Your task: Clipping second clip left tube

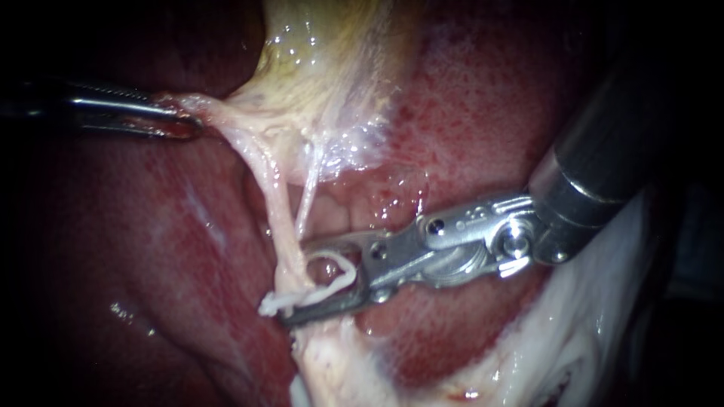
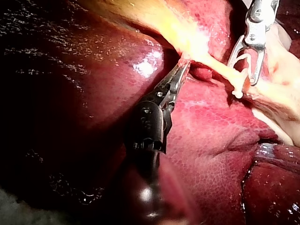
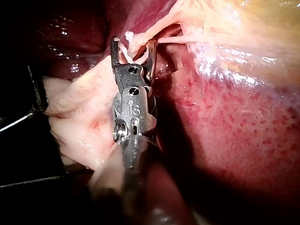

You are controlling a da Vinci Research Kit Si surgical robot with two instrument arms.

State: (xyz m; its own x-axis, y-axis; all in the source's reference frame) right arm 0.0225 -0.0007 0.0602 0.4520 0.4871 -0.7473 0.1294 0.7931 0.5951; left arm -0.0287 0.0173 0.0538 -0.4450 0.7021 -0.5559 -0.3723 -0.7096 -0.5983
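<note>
Your left instrument (image 1: 185,120) grips tissue (image 1: 220,113) beside left tube (image 1: 279,218), stretching it | your right instrument (image 1: 302,280) holds clip (image 1: 332,289) astride it

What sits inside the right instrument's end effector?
A white clip, touched by both jaws of the right instrument, with the left tube crossing near the clip's open end. Whether the clip fully encircles the tube cannot be seen; tissue covers that spot.
</note>
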